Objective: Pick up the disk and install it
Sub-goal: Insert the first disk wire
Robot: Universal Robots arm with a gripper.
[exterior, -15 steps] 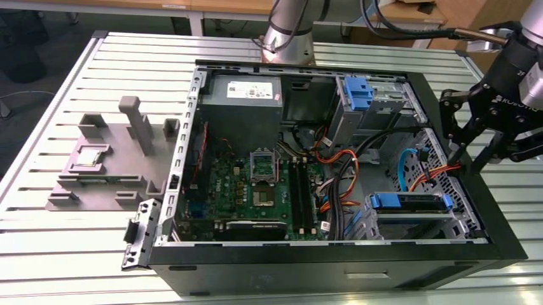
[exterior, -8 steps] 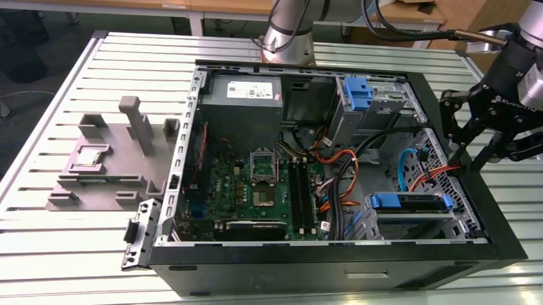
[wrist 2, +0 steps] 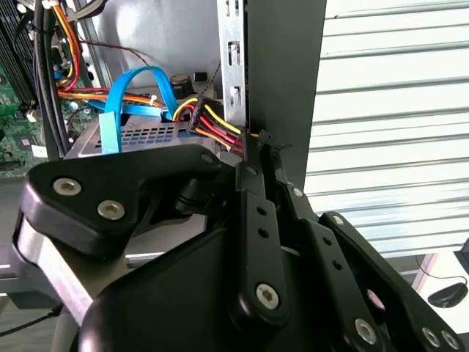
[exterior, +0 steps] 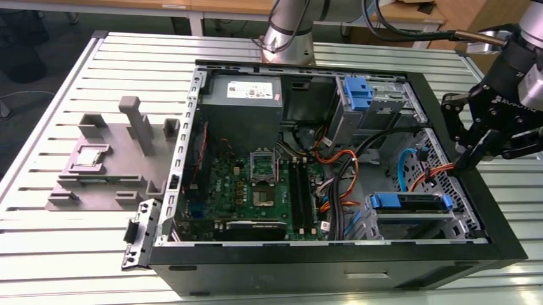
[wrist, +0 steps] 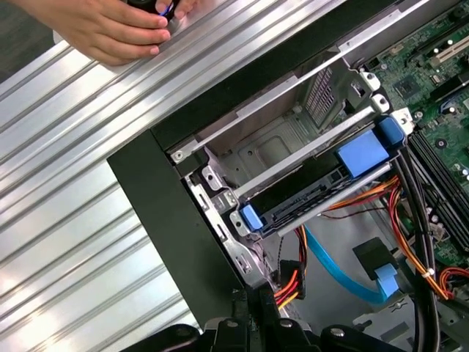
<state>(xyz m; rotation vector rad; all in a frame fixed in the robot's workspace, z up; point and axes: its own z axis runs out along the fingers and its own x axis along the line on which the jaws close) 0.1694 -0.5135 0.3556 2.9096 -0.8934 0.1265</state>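
The disk (exterior: 409, 202) lies edge-on in the lower drive cage of the open computer case (exterior: 339, 257), at the corner on the exterior view's right. Its blue carrier shows at both ends, and in the first wrist view the disk (wrist: 311, 192) sits between the cage's rails. My black gripper (exterior: 465, 166) hangs at the case's side wall, above and just outside that cage. Its fingers (wrist 2: 253, 191) come together at the tips, shut with red and yellow wires between them. The tips sit beside the red, yellow and black power plug (wrist 2: 209, 121) and apart from the disk.
A person's hand (wrist: 110, 29) rests on the slatted table beyond the case. A grey fixture (exterior: 110, 159) stands at the exterior view's left. Inside the case are the motherboard (exterior: 254, 184), orange cables (exterior: 339, 171), a blue cable (wrist 2: 121, 103) and an upper cage with a blue tab (exterior: 357, 95).
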